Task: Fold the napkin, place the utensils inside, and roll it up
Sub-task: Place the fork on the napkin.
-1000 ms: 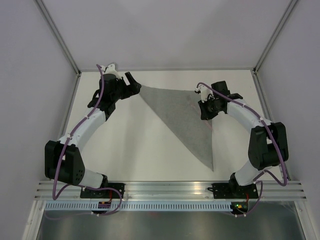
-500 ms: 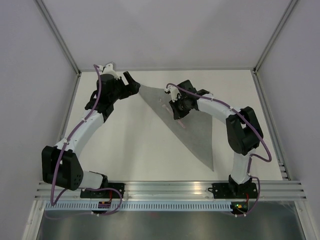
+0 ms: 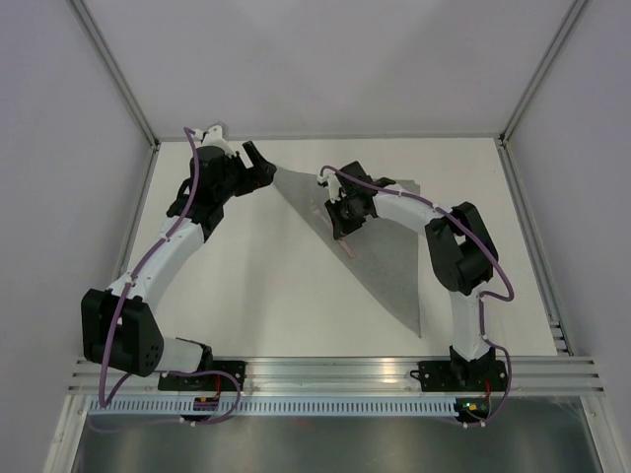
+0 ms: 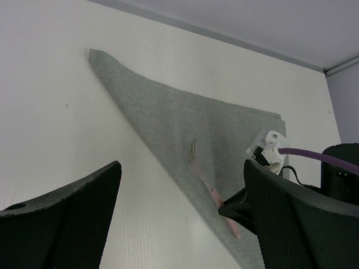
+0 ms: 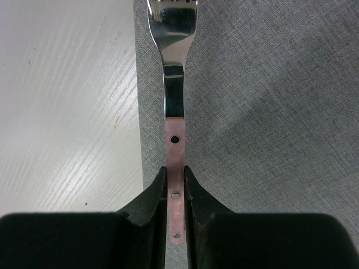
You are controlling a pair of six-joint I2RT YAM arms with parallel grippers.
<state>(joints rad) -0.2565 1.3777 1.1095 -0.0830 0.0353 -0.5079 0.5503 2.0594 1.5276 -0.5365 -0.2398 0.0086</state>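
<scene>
Fork (image 5: 174,112) ran along the napkin's (image 5: 269,112) diagonal folded edge, tines pointing away from my wrist. My right gripper (image 5: 175,171) pinched its pink handle narrowly; my left gripper (image 4: 180,165) gaped wide, empty.

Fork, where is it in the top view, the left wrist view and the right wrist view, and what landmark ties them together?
Top external: fork near centre, on the napkin, mostly under the right gripper.
Left wrist: fork lower centre, tines up.
Right wrist: fork centre, upright, handle pinched.
Landmark: the napkin's long folded edge beside it.
</scene>
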